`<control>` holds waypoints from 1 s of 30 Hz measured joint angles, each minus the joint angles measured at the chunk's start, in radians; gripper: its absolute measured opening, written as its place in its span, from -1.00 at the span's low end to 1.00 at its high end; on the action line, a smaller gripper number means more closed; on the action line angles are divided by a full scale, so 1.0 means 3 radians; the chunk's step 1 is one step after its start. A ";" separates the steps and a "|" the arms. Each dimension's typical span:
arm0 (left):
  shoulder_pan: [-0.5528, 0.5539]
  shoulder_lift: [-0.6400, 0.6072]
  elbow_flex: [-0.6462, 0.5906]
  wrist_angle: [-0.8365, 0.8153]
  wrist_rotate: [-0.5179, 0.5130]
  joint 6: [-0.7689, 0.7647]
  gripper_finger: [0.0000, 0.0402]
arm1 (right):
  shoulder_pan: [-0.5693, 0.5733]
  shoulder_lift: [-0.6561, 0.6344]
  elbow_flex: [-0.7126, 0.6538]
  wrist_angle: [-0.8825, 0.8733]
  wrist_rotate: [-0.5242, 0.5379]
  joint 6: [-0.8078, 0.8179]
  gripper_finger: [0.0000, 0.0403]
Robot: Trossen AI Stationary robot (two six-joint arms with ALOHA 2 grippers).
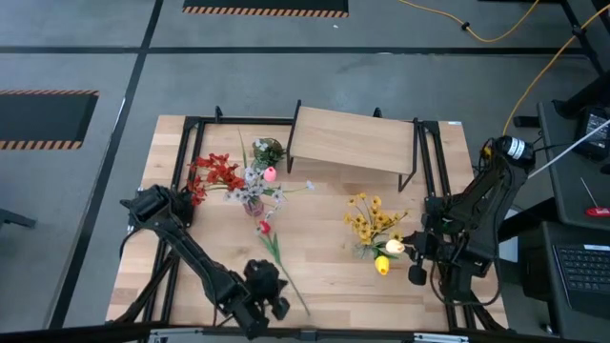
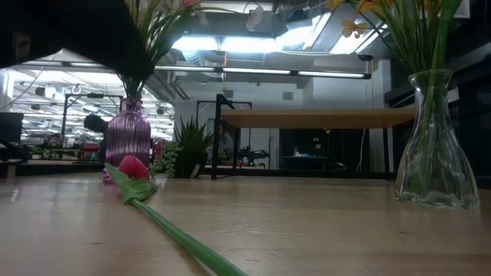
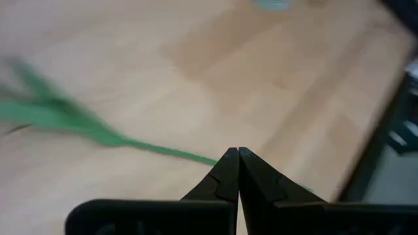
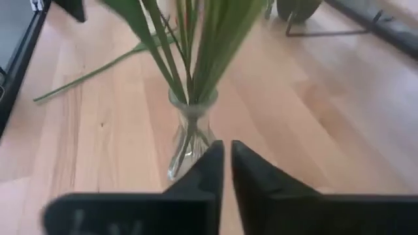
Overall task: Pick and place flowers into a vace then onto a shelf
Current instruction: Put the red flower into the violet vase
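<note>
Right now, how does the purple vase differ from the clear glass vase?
The purple vase is tinted and ribbed, while the clear glass vase is colourless and smooth.
The purple vase holds red, white and pink flowers; the clear glass vase holds yellow flowers.
The purple vase stands on the table's left half, the clear glass vase on its right, near the right gripper.
Both stand upright.

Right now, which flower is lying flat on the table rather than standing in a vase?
The red tulip with its long green stem, between the purple vase and left gripper.
</note>
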 joint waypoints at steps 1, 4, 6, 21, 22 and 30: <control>0.0031 -0.0024 0.0000 -0.0138 0.0038 -0.0154 -0.99 | -0.0001 0.0001 -0.0081 0.0127 -0.0001 -0.0006 -0.91; 0.0132 -0.0090 0.0000 -0.0463 0.0167 -0.0542 -0.99 | -0.0012 0.0001 -0.0269 0.0419 0.0000 -0.0013 -0.96; 0.0195 -0.0120 0.0000 -0.0637 0.0315 -0.0799 -0.99 | -0.0022 0.0001 -0.0345 0.0484 0.0000 -0.0012 -0.93; 0.0550 -0.0236 0.0000 -0.1331 0.1136 -0.1148 -0.95 | -0.0038 0.0001 -0.0533 0.0502 0.0298 -0.0023 -0.94; 0.0566 -0.0236 0.0000 -0.1328 0.1073 -0.1140 -0.93 | -0.0038 0.0001 -0.0549 0.0505 0.0299 -0.0023 -0.95; 0.0682 -0.0236 0.0000 -0.1322 0.0930 -0.1286 -0.63 | -0.0038 0.0001 -0.0634 0.0497 0.0298 -0.0030 -0.97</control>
